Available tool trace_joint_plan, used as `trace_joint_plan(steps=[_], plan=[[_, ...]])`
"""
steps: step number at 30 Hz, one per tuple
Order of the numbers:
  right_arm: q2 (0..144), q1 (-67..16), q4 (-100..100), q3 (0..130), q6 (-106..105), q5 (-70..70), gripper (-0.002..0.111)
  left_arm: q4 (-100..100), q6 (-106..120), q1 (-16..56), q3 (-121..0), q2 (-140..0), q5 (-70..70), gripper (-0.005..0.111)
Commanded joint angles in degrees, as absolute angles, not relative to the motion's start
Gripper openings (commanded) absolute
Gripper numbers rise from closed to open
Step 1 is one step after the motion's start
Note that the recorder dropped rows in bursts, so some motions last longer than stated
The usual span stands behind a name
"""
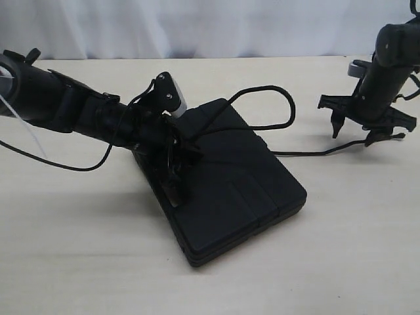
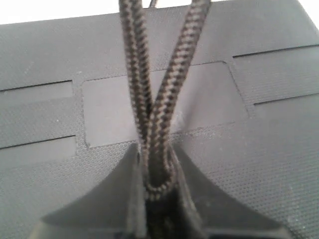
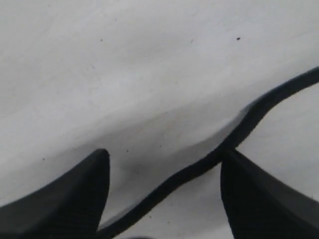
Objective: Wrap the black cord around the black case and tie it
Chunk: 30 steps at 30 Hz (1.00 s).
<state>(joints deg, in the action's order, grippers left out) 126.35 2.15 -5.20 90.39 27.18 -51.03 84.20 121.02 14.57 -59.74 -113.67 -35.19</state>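
The black case (image 1: 236, 190) lies flat on the table, one corner towards the camera. My left gripper (image 1: 176, 177) is over its left edge, shut on a folded bend of the black cord (image 2: 172, 89). In the left wrist view two braided strands run from the left gripper (image 2: 158, 184) across the grooved lid (image 2: 259, 149). The cord (image 1: 289, 105) loops over the table behind the case and comes back onto the lid. Another stretch leaves the case's right side and runs under my right gripper (image 1: 354, 134). That gripper (image 3: 164, 152) hangs open just above the table, the cord (image 3: 249, 117) lying between its fingers, untouched.
The pale table (image 1: 341, 262) stretches in front of and right of the case. A thin smooth arm cable (image 1: 65, 164) droops onto the table at the left. A white curtain hangs behind the far edge.
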Motion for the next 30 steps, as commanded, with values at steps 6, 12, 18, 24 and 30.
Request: trace_joint_plan(steps=[6,12,18,24,30], plan=[[128.5,2.5,-4.4,91.0,29.7,-51.5,0.043,84.2,122.7,14.6,-60.1,-113.5,-34.9,0.0],[128.5,2.5,-0.8,91.0,29.4,-53.3,0.041,84.2,122.7,14.6,-60.1,-113.5,-34.9,0.0],[127.1,2.5,-1.4,91.3,27.5,-56.8,0.06,84.5,122.7,14.6,-60.2,-113.5,-34.9,0.0],[127.1,2.5,-0.8,88.1,27.8,-48.9,0.058,84.2,122.7,14.6,-60.2,-113.5,-35.4,0.0],[127.1,1.2,-1.4,88.0,23.8,-45.2,0.004,84.6,122.7,14.6,-60.2,-113.5,-35.4,0.0]])
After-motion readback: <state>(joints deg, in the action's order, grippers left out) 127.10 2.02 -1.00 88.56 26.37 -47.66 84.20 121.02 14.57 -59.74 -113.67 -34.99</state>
